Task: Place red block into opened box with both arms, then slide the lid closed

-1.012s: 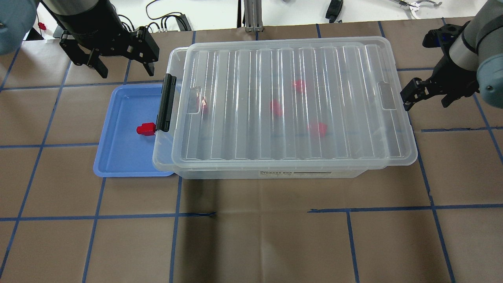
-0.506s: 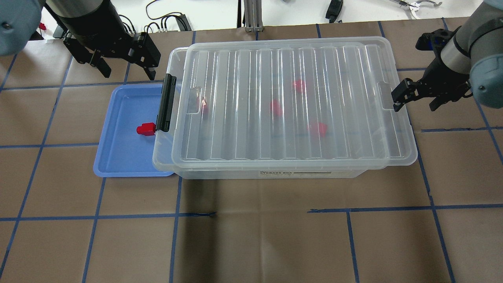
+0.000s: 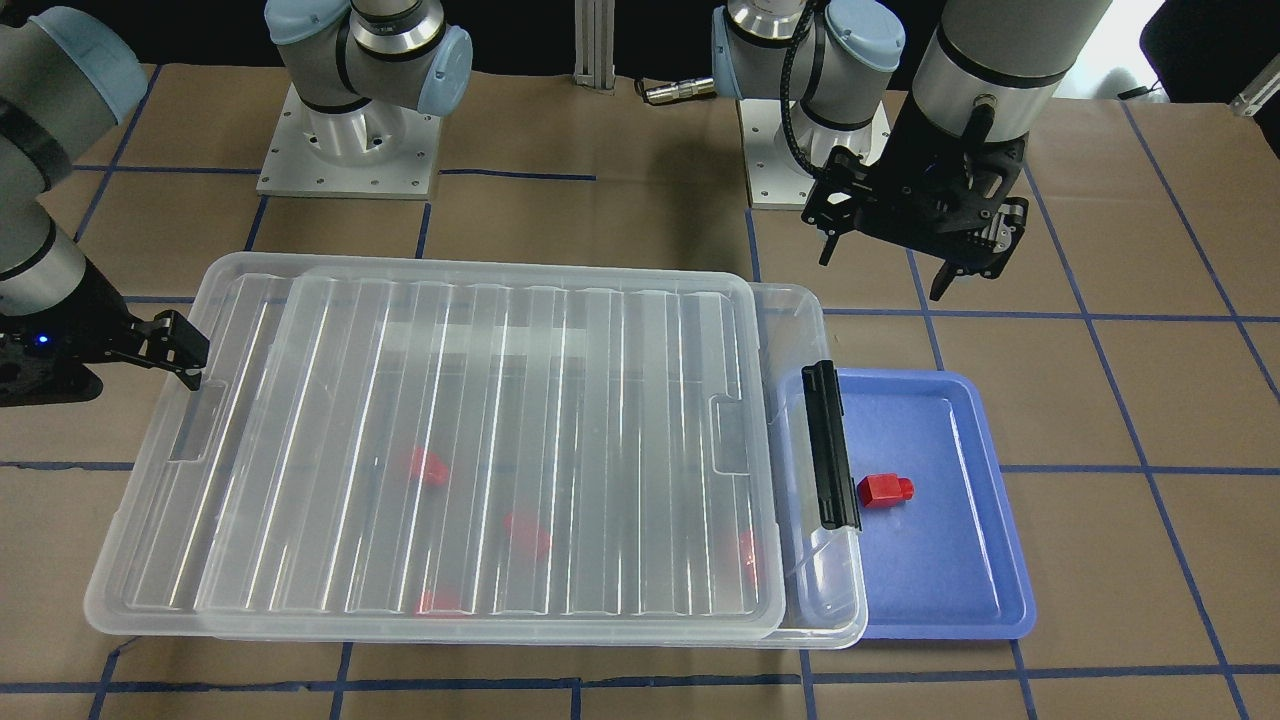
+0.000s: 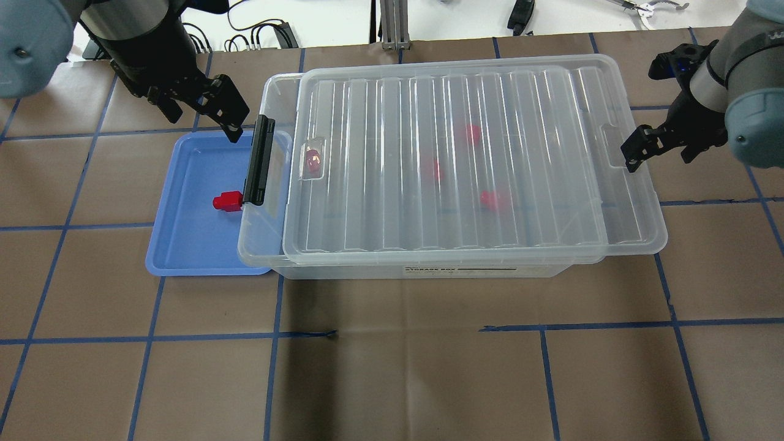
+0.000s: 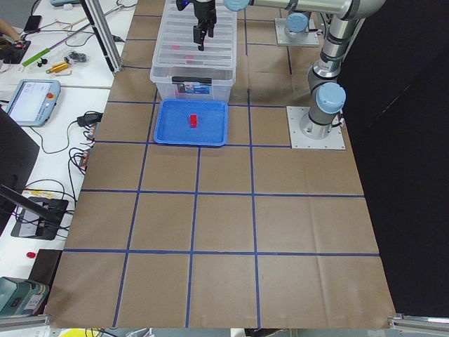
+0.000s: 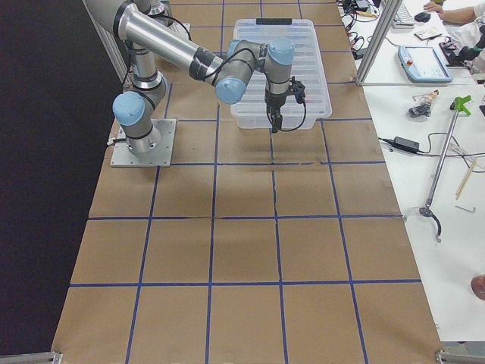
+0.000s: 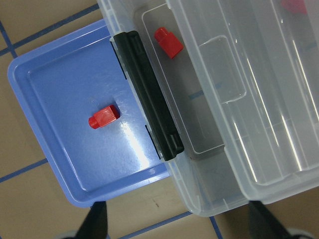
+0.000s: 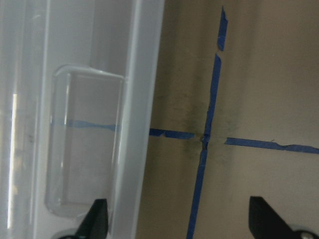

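Note:
The red block (image 4: 228,201) lies in a blue tray (image 4: 184,245), close beside the black latch bar (image 4: 260,160) of the box (image 4: 260,245). In the left wrist view the red block (image 7: 103,116) shows below the camera. The ribbed lid (image 4: 453,159) sits shifted toward the right, leaving a narrow gap at the latch end. Several red pieces lie inside the box. My left gripper (image 4: 205,122) hangs open and empty above the tray's far corner. Also open, my right gripper (image 4: 661,156) straddles the lid's right rim, one finger at its recessed tab (image 8: 84,144).
The blue tray (image 3: 930,600) abuts the box's latch end. Both arm bases (image 3: 345,150) stand behind the box. Cables and tools lie along the far table edge (image 4: 263,33). Brown paper with blue tape lines (image 4: 404,334) covers the table.
The lid has slid to the right with my right gripper, opening a gap at the latch end. My left gripper has moved down toward the blue tray.

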`<control>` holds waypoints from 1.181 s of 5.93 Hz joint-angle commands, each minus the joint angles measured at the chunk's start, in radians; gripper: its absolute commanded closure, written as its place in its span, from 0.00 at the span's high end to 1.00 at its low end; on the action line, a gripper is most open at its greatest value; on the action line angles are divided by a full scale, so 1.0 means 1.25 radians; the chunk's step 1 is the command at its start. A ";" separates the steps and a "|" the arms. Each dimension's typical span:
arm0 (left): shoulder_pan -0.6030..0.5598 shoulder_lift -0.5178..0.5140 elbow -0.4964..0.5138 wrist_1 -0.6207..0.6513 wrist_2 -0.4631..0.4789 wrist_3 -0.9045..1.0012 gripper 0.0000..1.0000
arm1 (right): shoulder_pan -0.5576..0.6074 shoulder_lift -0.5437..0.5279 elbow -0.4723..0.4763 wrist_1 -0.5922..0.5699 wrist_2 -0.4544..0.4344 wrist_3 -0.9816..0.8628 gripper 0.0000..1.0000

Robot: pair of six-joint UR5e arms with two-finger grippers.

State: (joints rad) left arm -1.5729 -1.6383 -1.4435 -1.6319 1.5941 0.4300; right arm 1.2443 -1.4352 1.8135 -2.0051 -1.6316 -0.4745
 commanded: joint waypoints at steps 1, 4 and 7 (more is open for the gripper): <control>0.064 0.001 -0.006 -0.001 -0.031 0.232 0.98 | -0.017 0.002 -0.004 -0.019 -0.075 -0.034 1.00; 0.195 -0.028 -0.115 0.093 -0.032 0.807 0.97 | -0.140 -0.002 -0.014 -0.033 -0.089 -0.177 1.00; 0.200 -0.104 -0.320 0.396 -0.025 1.009 0.97 | -0.194 -0.010 -0.014 -0.067 -0.123 -0.200 1.00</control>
State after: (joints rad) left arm -1.3239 -1.7163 -1.7756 -1.2625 1.5641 1.6309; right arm 1.0234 -1.4410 1.7963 -2.0841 -1.7773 -0.7249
